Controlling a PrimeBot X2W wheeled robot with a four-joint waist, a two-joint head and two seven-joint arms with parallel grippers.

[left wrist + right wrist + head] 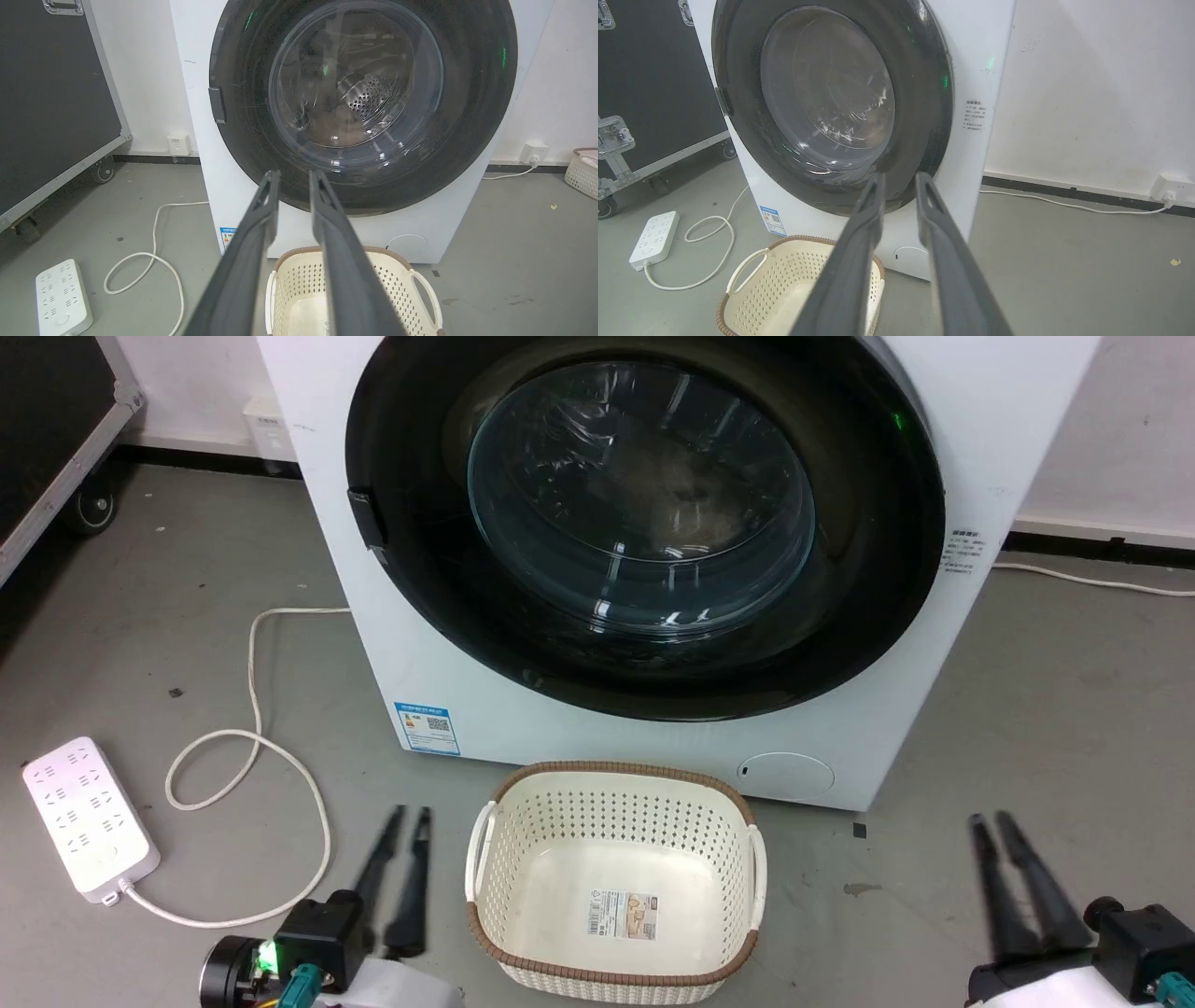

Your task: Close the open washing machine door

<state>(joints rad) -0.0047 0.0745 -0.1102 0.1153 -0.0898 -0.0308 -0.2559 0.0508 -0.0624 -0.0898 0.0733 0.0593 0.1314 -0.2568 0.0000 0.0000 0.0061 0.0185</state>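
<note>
The washing machine door (644, 504) is a big round glossy black ring around a bulging clear glass window. It lies flat against the front of the white washer (485, 709), with a small dark latch tab (367, 518) on its left edge. The left wrist view shows the door (355, 79) straight ahead, and the right wrist view shows the door (826, 93) from the right side. My left gripper (412, 814) hovers low at the lower left, well short of the washer, fingers slightly parted and holding nothing. My right gripper (990, 819) is low at the lower right, likewise open and holding nothing.
A cream perforated basket (616, 784) with a brown rim stands on the grey floor right in front of the washer, between my grippers. A white power strip (89, 817) and its looping cable (252, 709) lie at the left. A black wheeled case (47, 439) stands at the far left.
</note>
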